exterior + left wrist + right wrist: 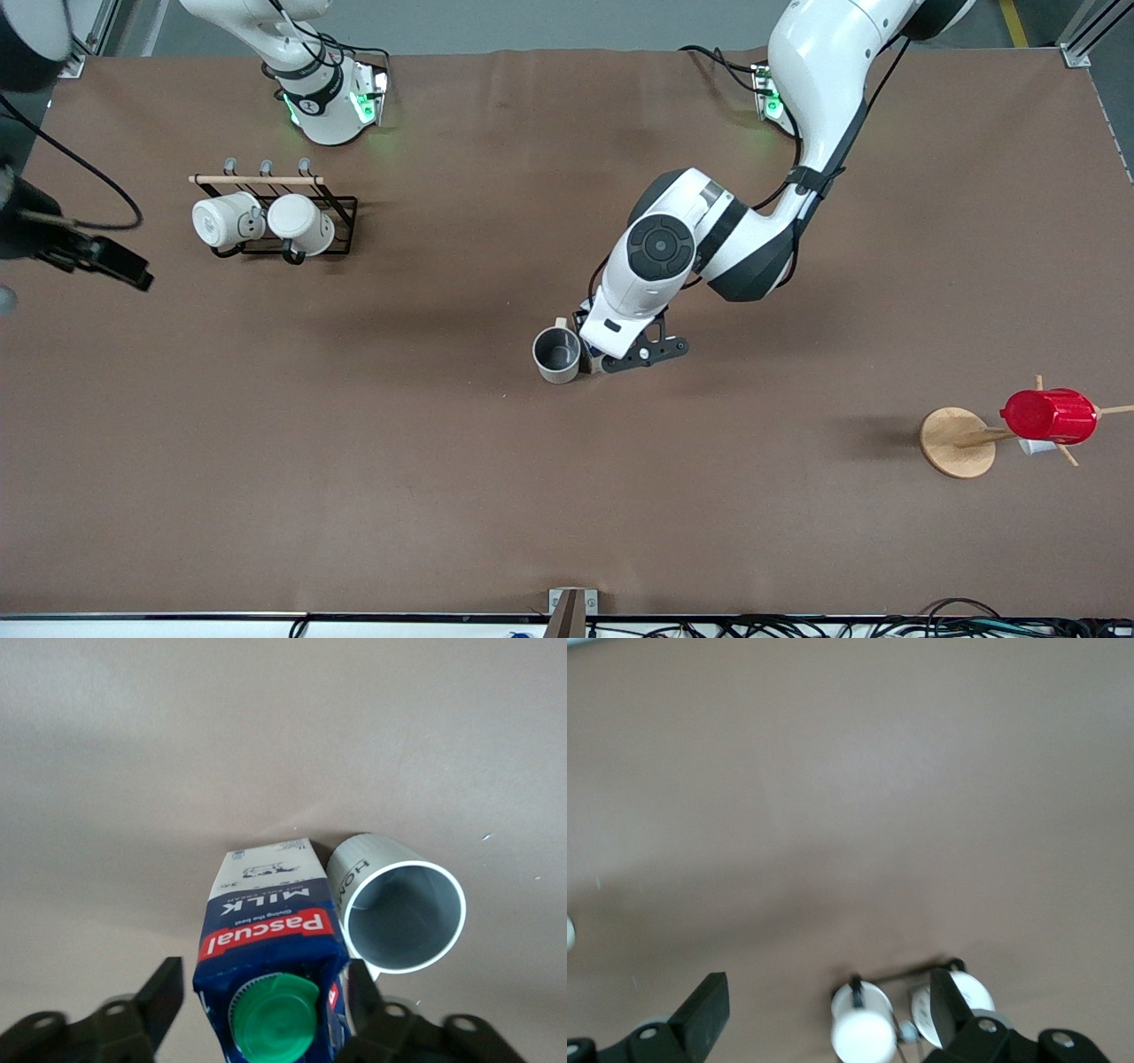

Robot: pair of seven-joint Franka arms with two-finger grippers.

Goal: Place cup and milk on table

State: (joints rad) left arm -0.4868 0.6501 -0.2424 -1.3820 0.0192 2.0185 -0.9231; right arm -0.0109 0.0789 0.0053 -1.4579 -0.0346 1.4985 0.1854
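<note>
Brown tabletop [443, 487] carries the cup [557, 354] mid-frame in the front view, upright, grey inside showing. Milk [270, 966] stands just beside the cup, mostly hidden under the left arm there. Left end effector [266, 1010] straddles the carton, fingers [164, 997] spread with gaps either side. Right end effector [824, 1014] is open, up at the frame's left edge, moving, to the left of the rack [283, 217] with two white mugs [261, 221]. Red cup [1050, 416] hangs on a wooden stand [957, 441], lower right.
</note>
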